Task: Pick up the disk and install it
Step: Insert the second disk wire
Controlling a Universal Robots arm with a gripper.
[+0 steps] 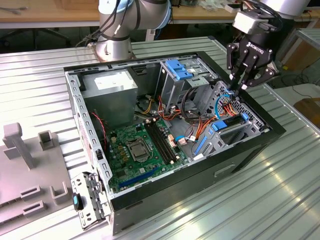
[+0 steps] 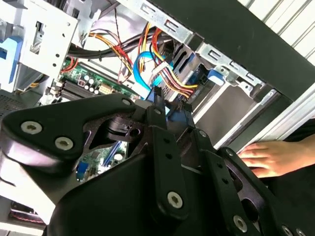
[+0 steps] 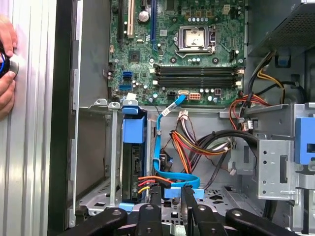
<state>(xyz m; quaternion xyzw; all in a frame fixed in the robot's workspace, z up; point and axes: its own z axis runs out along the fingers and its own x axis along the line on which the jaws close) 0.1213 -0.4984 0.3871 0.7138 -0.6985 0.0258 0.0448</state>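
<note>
The disk [image 3: 132, 167] stands on edge in the drive bay at the case's front corner, with its blue carrier tab [image 3: 134, 130] uppermost. In the exterior view the disk [image 1: 232, 129] sits low in the bay on that view's right, blue rail ends showing. My gripper [image 1: 239, 89] hangs just above the bay and the cable bundle. In both wrist views its fingers [image 3: 154, 196] are part open at the blue data cable's plug [image 3: 181, 192], a little apart from the disk. The gripper [image 2: 170, 105] tips stand a little apart at that blue plug, beside orange and yellow power wires [image 2: 172, 81].
The open computer case [image 1: 272, 131] lies on a ribbed metal table. Inside are the motherboard [image 1: 140, 150], the grey power-supply box [image 1: 110, 90] and a drive cage with a blue bracket [image 1: 180, 69]. A person's hand [image 2: 275, 155] rests on the table beside the case. A grey fixture [image 1: 30, 165] stands at the exterior view's left.
</note>
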